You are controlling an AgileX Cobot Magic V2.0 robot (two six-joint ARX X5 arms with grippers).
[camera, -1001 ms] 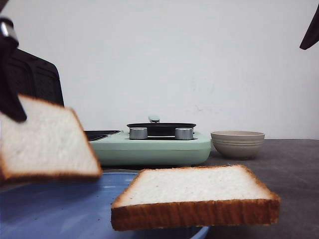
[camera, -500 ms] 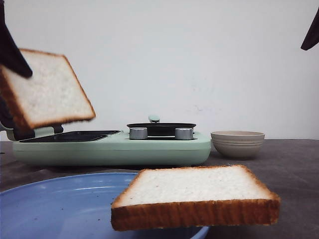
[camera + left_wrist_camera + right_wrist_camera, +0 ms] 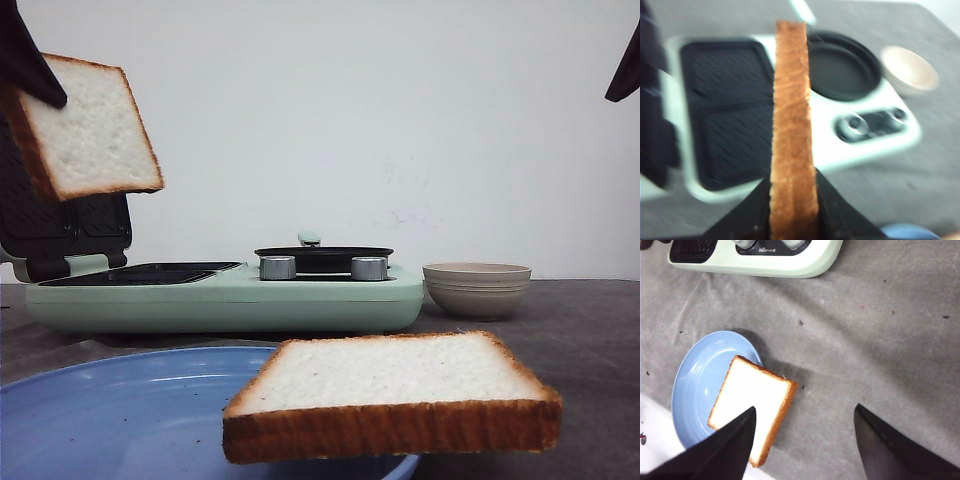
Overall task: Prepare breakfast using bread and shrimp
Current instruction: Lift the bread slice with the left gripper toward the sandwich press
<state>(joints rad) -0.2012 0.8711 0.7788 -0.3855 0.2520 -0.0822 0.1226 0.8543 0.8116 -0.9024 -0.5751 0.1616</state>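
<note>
My left gripper [image 3: 792,210] is shut on one slice of bread [image 3: 88,125], held on edge high at the far left above the open mint-green sandwich maker [image 3: 300,298]; in the left wrist view its brown crust [image 3: 791,125] hangs over the dark griddle plates [image 3: 727,110]. The second bread slice [image 3: 390,390] lies on the rim of the blue plate [image 3: 110,420], overhanging it; it also shows in the right wrist view [image 3: 750,402]. My right gripper [image 3: 805,412] is open and empty, high above that slice and the grey table. The shrimp are out of view.
A beige ribbed bowl [image 3: 477,288] stands right of the sandwich maker; its contents are hidden. A round black pan [image 3: 322,257] with two silver knobs [image 3: 277,268] sits on the maker's right half. The maker's black lid [image 3: 60,235] stands raised at far left.
My left gripper has lifted its bread slice up from plate level and carried it away from the camera, over the sandwich maker. The right arm and the other slice have not moved.
</note>
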